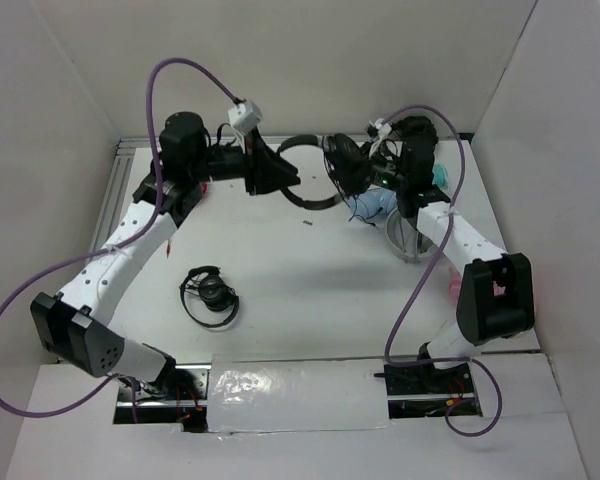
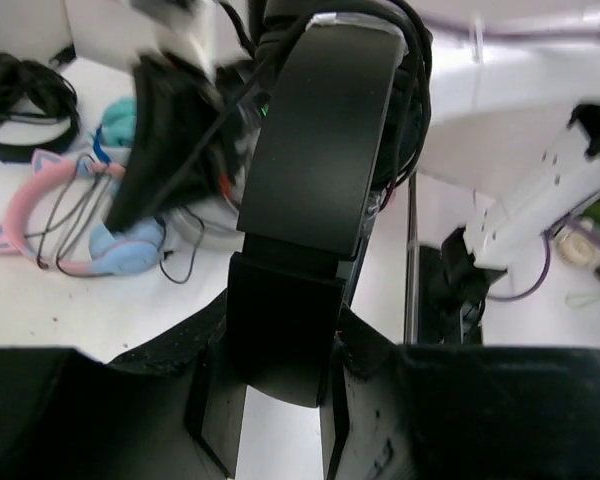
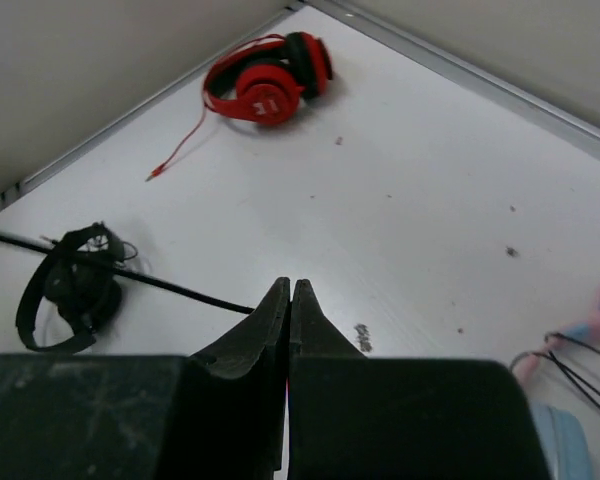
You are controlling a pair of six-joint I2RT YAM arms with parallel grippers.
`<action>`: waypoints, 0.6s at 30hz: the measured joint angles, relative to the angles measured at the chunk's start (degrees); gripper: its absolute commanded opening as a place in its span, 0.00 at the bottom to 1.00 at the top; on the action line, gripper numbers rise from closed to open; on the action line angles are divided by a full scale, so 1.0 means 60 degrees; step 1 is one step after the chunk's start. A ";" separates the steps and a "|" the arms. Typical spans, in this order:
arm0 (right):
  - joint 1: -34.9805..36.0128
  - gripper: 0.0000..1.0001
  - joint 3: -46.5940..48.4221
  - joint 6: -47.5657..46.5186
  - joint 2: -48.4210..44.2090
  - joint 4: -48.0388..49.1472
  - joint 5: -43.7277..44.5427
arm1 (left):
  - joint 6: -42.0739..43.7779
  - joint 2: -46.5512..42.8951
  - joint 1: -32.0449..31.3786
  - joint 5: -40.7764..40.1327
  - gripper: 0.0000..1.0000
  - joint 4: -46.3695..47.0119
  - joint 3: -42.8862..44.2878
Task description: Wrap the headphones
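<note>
**Left gripper** [image 2: 285,330]: at the far edge of the table [image 1: 310,270], left of centre. The fingers are closed on the black headband [image 2: 320,150], which stands up between them and fills the middle of the left wrist view.

**Right gripper** [image 3: 290,295]: at the far edge, right of centre, facing the left gripper. The fingers are pressed together with no gap showing. A black cable [image 3: 130,275] runs in from the left of the right wrist view and meets the closed tips. Whether it is pinched there cannot be told.

**The headphones** [image 1: 305,139]: black, raised off the table at the far centre, between the two grippers. The headband is in the left gripper's grip. A round ear pad [image 1: 342,160] and loops of thin black cable hang on the side nearer the right gripper, just beside its fingers. In the left wrist view, cable strands crowd around the upper end of the headband, but that part is blurred.

**Compact black pair** [image 1: 210,297]: lying flat on the table, left of centre, well apart from both grippers and nearer the arm bases.

**Red pair** [image 3: 270,85]: lying on the table in the far left corner, with a thin red lead trailing from it.

**Pink and blue pair** [image 2: 70,215]: lying on the table on the right arm's side, with dark thin wires draped over it.
</note>
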 measured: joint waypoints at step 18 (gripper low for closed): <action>0.1268 0.48 0.0357 -0.0488 0.0244 0.0401 -0.0856 | -0.1351 0.1188 0.0605 0.1534 0.00 0.0572 0.1708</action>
